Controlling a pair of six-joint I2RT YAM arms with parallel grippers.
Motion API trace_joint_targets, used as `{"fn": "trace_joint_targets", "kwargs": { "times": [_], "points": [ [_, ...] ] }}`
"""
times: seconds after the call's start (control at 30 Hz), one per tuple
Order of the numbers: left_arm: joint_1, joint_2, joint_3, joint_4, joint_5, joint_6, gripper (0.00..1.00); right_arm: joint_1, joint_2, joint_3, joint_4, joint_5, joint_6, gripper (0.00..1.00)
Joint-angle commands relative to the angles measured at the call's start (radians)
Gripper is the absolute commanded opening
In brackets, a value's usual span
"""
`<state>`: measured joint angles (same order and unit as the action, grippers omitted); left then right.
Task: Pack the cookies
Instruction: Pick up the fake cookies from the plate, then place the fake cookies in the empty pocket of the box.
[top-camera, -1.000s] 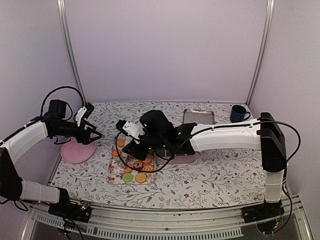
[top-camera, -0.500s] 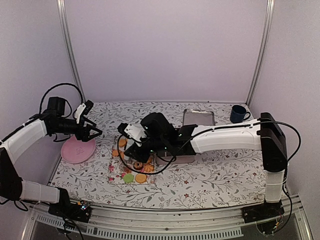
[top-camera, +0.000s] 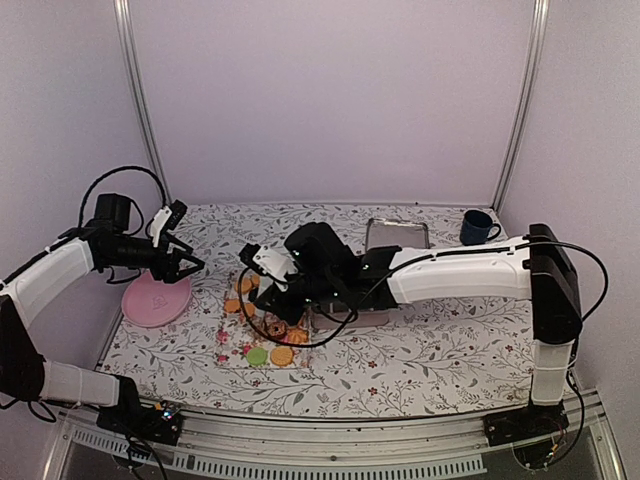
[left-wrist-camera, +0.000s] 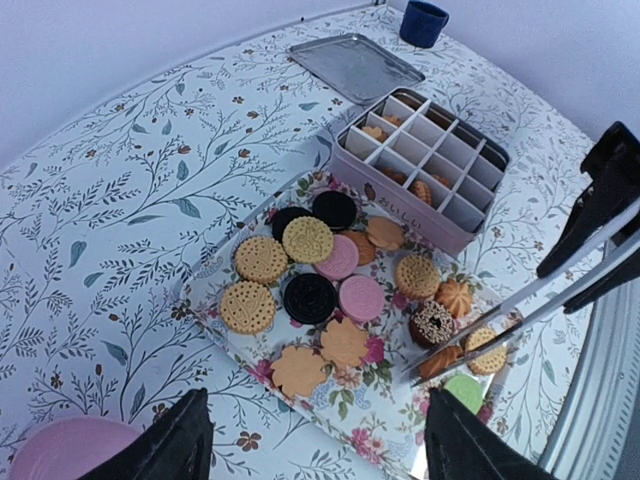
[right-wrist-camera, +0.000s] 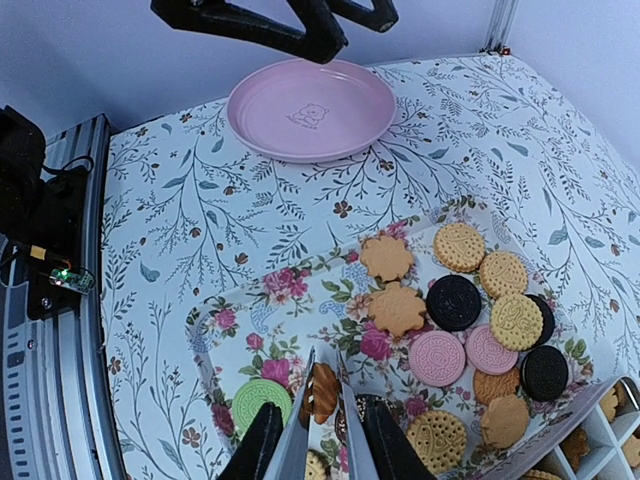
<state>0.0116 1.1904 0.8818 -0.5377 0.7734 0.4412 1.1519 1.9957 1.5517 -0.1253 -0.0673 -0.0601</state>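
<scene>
Floral-cloth table (top-camera: 430, 360), lilac walls. Cookies (left-wrist-camera: 311, 297) on flowered tray (left-wrist-camera: 262, 368), few in tin (left-wrist-camera: 400, 203). L gripper (top-camera: 192, 268) by pink plate (top-camera: 150, 303) — jaws wide, empty. R gripper (right-wrist-camera: 325, 375) — jaws pinching tan cookie (right-wrist-camera: 322, 397) over tray.

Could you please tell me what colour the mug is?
Dark blue mug; shows best in the top external view.

Your small round tan, black, pink and green cookies (left-wrist-camera: 310, 240) lie mostly flat on the floral tray (left-wrist-camera: 205, 285). A few sit in the divided tin (left-wrist-camera: 390, 195).
</scene>
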Motion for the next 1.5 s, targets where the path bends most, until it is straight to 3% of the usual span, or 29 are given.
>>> {"fn": "trace_joint_targets", "kwargs": {
  "times": [0.0, 0.53, 1.47],
  "points": [
    [0.011, 0.005, 0.028, -0.016, 0.001, 0.008, 0.73, -0.03, -0.112, 0.049, 0.01, 0.018, -0.009, 0.04],
    [0.011, 0.058, 0.081, -0.093, -0.025, 0.042, 0.75, -0.267, -0.478, -0.281, -0.063, 0.079, -0.103, 0.04],
    [0.012, 0.064, 0.09, -0.11, -0.018, 0.059, 0.75, -0.315, -0.554, -0.408, -0.095, 0.104, -0.156, 0.06]
  ]
}}
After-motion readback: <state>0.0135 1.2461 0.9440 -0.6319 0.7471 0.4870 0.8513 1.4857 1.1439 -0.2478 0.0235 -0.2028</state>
